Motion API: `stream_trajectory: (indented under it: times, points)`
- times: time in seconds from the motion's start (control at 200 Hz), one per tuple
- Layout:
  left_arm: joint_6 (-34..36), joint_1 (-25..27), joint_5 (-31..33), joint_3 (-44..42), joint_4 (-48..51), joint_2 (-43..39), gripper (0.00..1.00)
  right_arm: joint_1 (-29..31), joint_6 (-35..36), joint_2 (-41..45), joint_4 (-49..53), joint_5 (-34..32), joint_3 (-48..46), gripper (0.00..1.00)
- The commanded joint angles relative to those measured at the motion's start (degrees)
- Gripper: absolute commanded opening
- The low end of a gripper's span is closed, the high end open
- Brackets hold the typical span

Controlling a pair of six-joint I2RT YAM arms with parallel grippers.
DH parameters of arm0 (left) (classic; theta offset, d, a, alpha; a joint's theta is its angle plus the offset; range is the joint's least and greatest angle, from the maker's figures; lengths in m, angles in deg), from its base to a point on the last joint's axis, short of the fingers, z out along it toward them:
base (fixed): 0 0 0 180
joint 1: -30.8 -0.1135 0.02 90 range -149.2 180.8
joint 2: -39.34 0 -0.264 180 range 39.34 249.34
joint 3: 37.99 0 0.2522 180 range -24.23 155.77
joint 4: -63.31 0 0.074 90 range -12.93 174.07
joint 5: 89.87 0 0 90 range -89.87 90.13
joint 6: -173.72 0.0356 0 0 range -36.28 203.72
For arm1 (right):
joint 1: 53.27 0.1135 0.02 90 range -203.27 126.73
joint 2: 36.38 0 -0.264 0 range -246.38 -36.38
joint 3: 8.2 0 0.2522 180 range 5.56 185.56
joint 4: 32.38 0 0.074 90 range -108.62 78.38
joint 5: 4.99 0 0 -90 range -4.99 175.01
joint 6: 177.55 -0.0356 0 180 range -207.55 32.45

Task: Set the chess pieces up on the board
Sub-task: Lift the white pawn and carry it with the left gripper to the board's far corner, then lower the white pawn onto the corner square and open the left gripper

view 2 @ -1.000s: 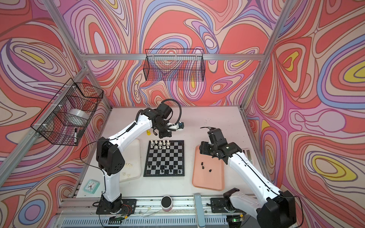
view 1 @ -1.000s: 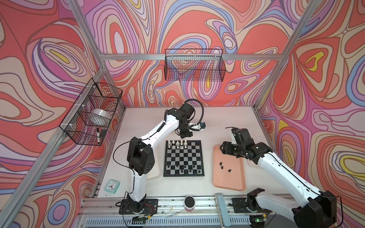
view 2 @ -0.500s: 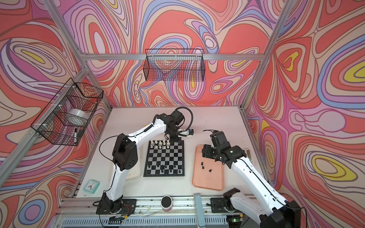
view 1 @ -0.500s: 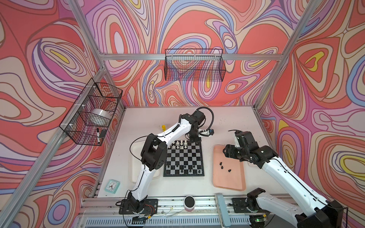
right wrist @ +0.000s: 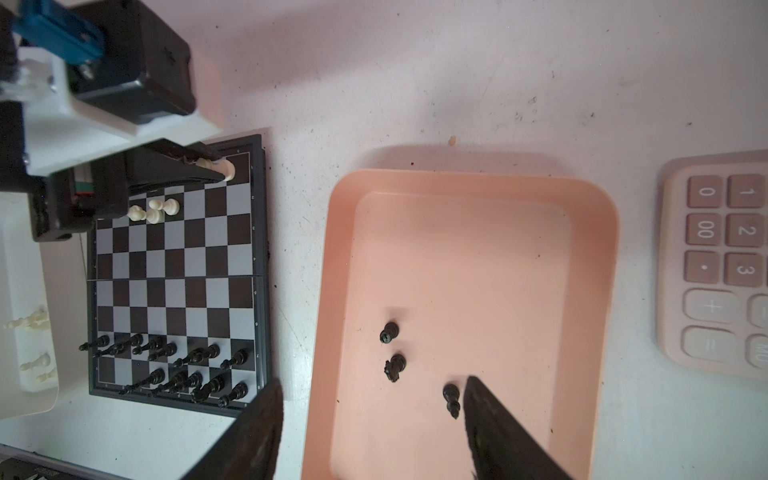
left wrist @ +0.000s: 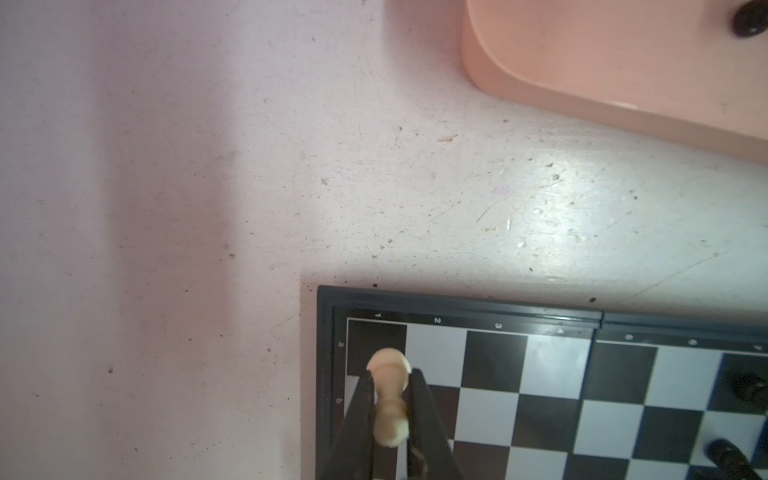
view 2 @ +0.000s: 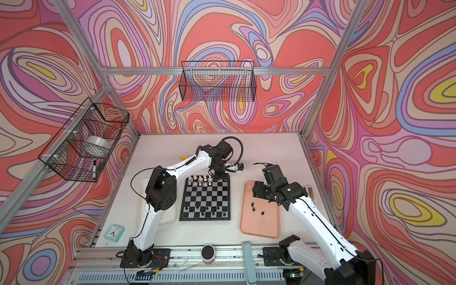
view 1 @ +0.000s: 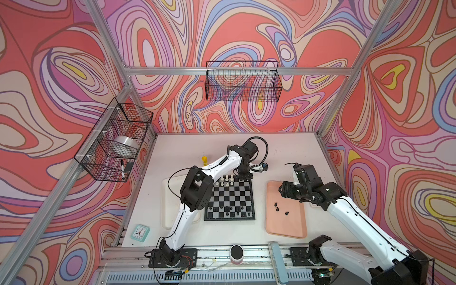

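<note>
The board (view 1: 232, 195) (view 2: 206, 195) lies mid-table. Cream-white chess pieces (view 1: 227, 180) stand on its far rows and black ones (view 1: 229, 212) on its near rows. My left gripper (left wrist: 390, 380) (view 1: 246, 176) is at the board's far right corner, shut on a cream-white pawn (left wrist: 388, 374) (right wrist: 226, 168) over the corner square. I cannot tell whether the pawn touches the board (left wrist: 494, 361). My right gripper (right wrist: 372, 382) (view 1: 283, 191) hangs open over the pink tray (right wrist: 457, 257) (view 1: 286, 227). Three black pieces (right wrist: 389, 332) (right wrist: 395, 368) (right wrist: 451, 399) lie in the tray, the last beside one finger.
A clear whitish tray (right wrist: 29, 266) (view 1: 167, 197) holding white pieces sits left of the board. A pink calculator (right wrist: 723, 257) lies right of the pink tray. A yellow glue stick (view 1: 204, 160) stands behind the board, and a mint clock (view 1: 140, 232) sits at the front left.
My left arm has come down and a little to the right, bringing the pawn to the board's far right corner. My right gripper has shifted slightly right over the pink tray, still open.
</note>
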State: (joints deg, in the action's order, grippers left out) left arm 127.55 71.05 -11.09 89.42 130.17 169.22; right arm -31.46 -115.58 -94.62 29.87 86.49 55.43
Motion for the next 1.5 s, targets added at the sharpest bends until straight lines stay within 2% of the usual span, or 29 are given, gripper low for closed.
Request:
stream_trajectory:
  times: [0.0,1.012,1.492]
  points:
    - [0.1,0.37,0.94,-0.06,-1.19,1.25,0.1,0.24,-0.36,1.03,0.75,-0.54,-0.59,0.71]
    - [1.78,0.44,2.45,-1.56,-1.29,2.83,0.09,0.26,-0.36,1.2,0.44,-0.59,-0.96,0.71]
    - [1.85,0.44,2.26,-1.13,-0.81,2.31,0.28,0.18,-0.36,1.25,0.25,-0.54,-1.04,0.71]
